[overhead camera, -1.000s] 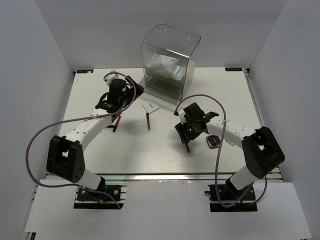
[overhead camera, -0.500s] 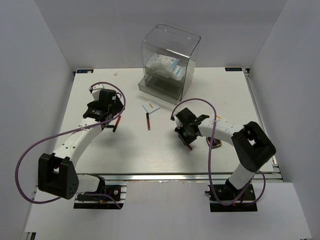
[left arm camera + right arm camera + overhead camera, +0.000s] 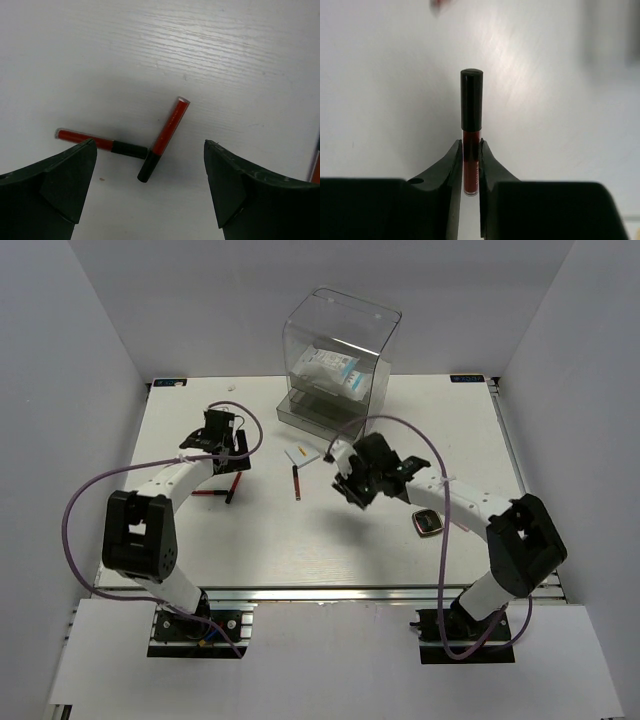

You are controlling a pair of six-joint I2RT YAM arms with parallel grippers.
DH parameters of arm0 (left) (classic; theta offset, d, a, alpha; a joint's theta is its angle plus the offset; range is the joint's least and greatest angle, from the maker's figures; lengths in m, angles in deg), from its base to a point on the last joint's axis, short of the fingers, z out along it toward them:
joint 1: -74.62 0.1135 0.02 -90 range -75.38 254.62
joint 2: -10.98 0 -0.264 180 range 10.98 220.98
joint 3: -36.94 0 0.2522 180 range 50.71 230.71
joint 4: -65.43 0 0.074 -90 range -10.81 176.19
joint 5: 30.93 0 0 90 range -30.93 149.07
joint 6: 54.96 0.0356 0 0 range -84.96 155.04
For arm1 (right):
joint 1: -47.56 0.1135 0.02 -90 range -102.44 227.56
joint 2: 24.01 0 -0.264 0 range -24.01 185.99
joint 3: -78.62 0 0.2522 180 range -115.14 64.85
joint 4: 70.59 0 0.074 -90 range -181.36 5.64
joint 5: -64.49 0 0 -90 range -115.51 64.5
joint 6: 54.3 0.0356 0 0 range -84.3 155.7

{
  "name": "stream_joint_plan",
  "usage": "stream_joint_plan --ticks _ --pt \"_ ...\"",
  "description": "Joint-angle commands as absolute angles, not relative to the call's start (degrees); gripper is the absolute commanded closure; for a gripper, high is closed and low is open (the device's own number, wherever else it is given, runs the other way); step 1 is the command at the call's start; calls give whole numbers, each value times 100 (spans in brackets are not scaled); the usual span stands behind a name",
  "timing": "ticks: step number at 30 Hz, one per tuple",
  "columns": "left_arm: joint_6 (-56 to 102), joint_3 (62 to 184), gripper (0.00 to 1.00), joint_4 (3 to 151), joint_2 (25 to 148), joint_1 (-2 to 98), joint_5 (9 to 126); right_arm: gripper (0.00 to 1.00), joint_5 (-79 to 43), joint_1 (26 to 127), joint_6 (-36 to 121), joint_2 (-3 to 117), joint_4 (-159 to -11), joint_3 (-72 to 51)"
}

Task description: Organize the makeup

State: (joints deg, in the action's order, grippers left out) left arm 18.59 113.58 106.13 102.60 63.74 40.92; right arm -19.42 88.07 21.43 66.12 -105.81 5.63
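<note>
My left gripper (image 3: 224,443) is open and empty above two slim dark-red sticks that lie touching in an L on the table (image 3: 300,540). In the left wrist view one stick (image 3: 100,143) lies flat and the other (image 3: 165,137) lies slanted between my open fingers (image 3: 65,180). My right gripper (image 3: 471,150) is shut on a third dark-red stick (image 3: 471,125) with a black cap and holds it above the table's middle (image 3: 350,487). Another stick (image 3: 296,482) lies near a white square (image 3: 301,455). The black gold-rimmed compact (image 3: 428,523) lies under the right arm.
The large clear drawer box (image 3: 335,360) stands at the back centre with a clear packet of white contents (image 3: 325,370) inside. Purple cables loop over both arms. White walls close the table's left, right and back sides.
My right gripper has lifted its stick off the table and moved it left and back. My left gripper has come down, and a second stick now shows beside the first at the left.
</note>
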Motion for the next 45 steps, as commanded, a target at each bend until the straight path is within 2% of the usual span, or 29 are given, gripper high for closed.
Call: stream_joint_plan --ticks 1,10,17,20,22,23,24,27,35,41,45 --pt "2474 11653 4 10425 10406 6372 4711 100 -1390 8729 1005 6404 -9456 -412" --pt "2467 11355 9 9853 10617 6372 4712 100 -2770 8597 265 8679 -9279 -3170" --pt "2370 11276 13 9844 10538 6372 4563 100 -3324 8386 10 9728 -9236 -4175" --pt "2361 11188 14 9809 10520 6372 4563 88 -3385 8316 -104 9948 -9192 -4290" --pt "2370 11153 17 9783 10538 6372 4606 70 -3412 8290 -157 10044 -9174 -4316" --pt "2370 11153 18 9783 10564 6372 4615 65 -3386 8281 -166 10045 -9191 -4325" --pt "2378 11161 18 9791 10616 6372 4624 52 -3368 8263 -166 10045 -9209 -4299" --pt "2387 11170 23 9791 10748 6372 4703 35 -3193 8246 -43 9861 -9340 -4203" --pt "2405 11310 43 9931 11223 6372 5072 30 -2403 8114 721 8808 -9674 -3666" --pt "2291 11451 48 10020 11539 6372 5152 30 -2041 7886 1258 8130 -9692 -3044" --pt "2256 11566 56 10160 11707 6372 5221 30 -1918 7727 1504 7647 -9657 -2673"
